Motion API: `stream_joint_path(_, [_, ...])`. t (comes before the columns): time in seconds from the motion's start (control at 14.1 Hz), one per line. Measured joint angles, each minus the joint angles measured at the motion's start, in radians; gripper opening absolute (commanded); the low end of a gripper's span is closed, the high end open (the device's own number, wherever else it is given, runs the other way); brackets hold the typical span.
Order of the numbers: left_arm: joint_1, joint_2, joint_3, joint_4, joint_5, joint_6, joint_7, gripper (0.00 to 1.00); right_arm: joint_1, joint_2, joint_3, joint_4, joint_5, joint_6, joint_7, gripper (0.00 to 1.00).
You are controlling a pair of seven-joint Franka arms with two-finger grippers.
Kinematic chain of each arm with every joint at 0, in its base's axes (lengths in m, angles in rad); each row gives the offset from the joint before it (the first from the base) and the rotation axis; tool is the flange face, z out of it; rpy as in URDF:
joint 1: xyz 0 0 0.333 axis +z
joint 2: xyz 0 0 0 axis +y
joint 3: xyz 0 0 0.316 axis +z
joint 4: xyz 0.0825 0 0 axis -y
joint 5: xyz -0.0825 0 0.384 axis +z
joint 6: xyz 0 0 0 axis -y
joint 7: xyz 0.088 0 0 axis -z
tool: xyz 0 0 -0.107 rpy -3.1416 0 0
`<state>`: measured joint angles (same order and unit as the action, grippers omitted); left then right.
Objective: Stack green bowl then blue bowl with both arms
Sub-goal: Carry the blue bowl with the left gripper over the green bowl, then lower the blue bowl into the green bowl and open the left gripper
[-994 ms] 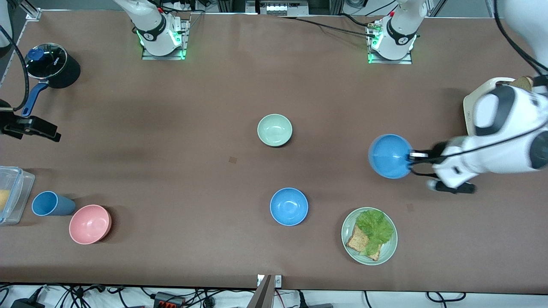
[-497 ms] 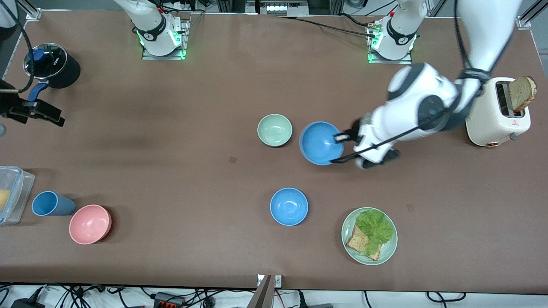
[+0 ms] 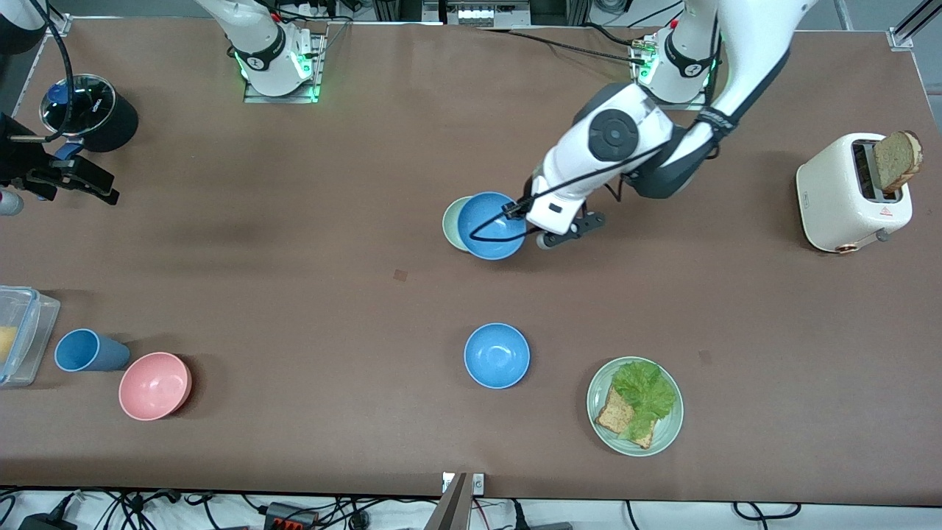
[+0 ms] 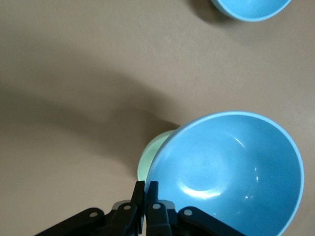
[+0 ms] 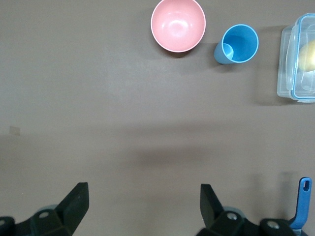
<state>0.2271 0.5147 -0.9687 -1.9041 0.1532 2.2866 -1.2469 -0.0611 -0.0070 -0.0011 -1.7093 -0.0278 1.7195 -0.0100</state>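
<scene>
Arrived over green bowl [image 3: 450,223]: one blue bowl [image 3: 491,226].

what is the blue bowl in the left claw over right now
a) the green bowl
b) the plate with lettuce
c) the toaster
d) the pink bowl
a) The left claw is shut on the blue bowl's rim, and it covers most of the green bowl.

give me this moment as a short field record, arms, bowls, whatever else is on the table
left gripper: shut on the rim of a blue bowl, carried over the green bowl
right gripper: open, holds nothing, waiting over the right arm's end of the table
green bowl: on the table, mostly covered from above
second blue bowl: alone, nearer the front camera
also there: pink bowl, blue cup, plate of lettuce and toast, toaster
</scene>
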Motion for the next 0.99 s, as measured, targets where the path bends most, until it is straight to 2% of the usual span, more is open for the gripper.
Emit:
stream_joint_path(0.43, [-0.113,0.041,0.097,-0.034,0.054,0.09,-0.038,0.0,0.0,0.0,0.0,-0.004,0.0,0.0,-0.002,1.0])
stream_joint_path(0.85, [-0.141,0.058,0.109,-0.075,0.063,0.137,-0.042,0.0,0.0,0.0,0.0,-0.006,0.0,0.0,-0.003,1.0])
stream_joint_path(0.92, [-0.147,0.058,0.111,-0.08,0.063,0.141,-0.042,0.01,0.0,0.0,0.0,-0.006,0.0,0.0,-0.003,1.0])
stream_joint_path(0.99, [-0.155,0.058,0.115,-0.083,0.063,0.151,-0.042,0.09,0.0,0.0,0.0,-0.006,0.0,0.0,-0.003,1.0])
